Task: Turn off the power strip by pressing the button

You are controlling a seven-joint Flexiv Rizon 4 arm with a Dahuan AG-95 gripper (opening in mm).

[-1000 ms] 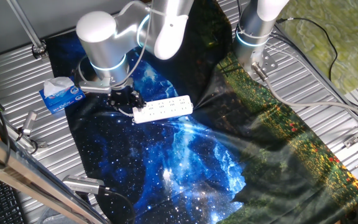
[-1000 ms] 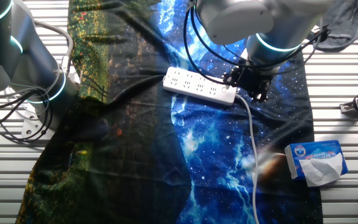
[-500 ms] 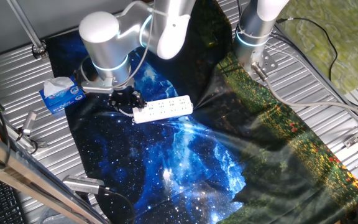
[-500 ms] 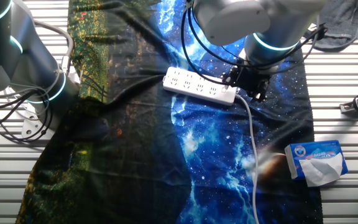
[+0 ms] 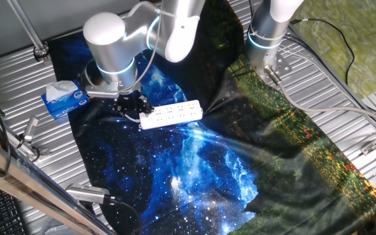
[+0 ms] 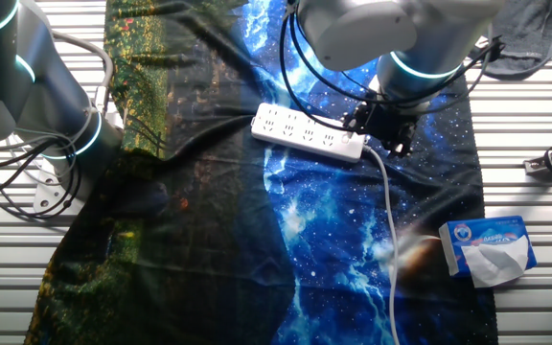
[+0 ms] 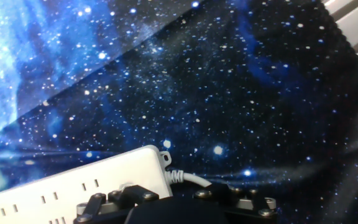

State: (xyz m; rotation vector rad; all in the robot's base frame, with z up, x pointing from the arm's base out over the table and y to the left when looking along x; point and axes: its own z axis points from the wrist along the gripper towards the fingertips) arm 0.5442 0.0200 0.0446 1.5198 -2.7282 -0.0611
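Hovering at the cord end of the strip [image 5: 171, 114], the hand [image 5: 133, 104] sits low, right by where the cord [image 6: 390, 240] leaves the strip; whether it touches the strip can't be told. The fingers stand apart, but how far open the hand is can't be told, and it visibly grips nothing.

The strip lies flat on the starry blue part of the cloth [image 5: 194, 170], on the worktop [image 5: 18, 72]. In the hand view the cord end of the strip fills the lower left, socket holes visible, hand hardware dark along the bottom edge. The button itself isn't clearly made out; likely at the cord end, under or beside the hand.

Handling, as a guess: rigid plastic bar, light, smooth. On loose cloth it could slide or tip if pushed sideways, so the press should go straight down on the switch, no grasp needed. The cord is stiff-ish and may tug the strip if snagged.

Counts: one strip, one cord, one tissue box [image 5: 64, 99] well away from the strip, past the hand. Two arms in view: the working one above the strip's cord end, a second arm base [image 5: 266, 39] standing idle beyond the strip's far end. One cloth, blue half and green half.
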